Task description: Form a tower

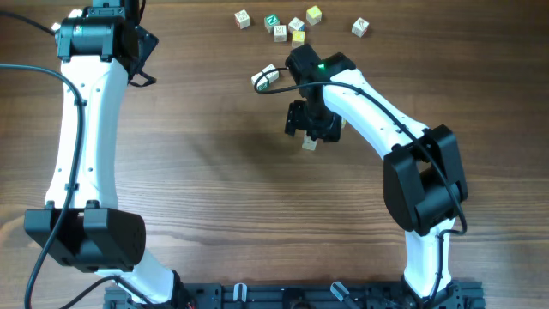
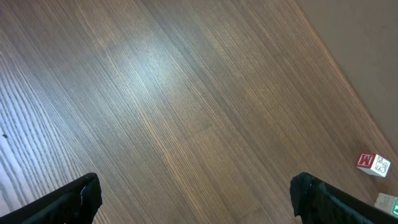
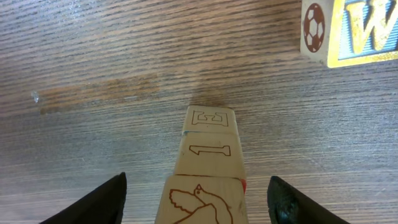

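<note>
Wood-grain laminate, matte with a soft glare, covers the table [image 1: 214, 172]; a plain brown surface shows beyond its edge. The tower [image 3: 208, 149] stands near mid-table under the right end effector [image 3: 198, 182]. The right wrist view shows three cubes in it, and the top cube [image 3: 199, 202] carries a bird outline. The fingers stand apart on either side of that cube, with a gap showing on each side, so nothing is clamped.

The step looks like work on the top cube. Done well, it means keeping both fingers equally clear and moving straight up or down, because a sideways brush could topple so narrow a stack. The faces are not quite flush, so a gentle touch matters. A cube with a yellow W [image 3: 364, 31] lies nearby, and loose cubes [image 1: 297, 25] sit at the far edge. The left end effector [image 2: 196, 183] hangs wide apart over bare table.
</note>
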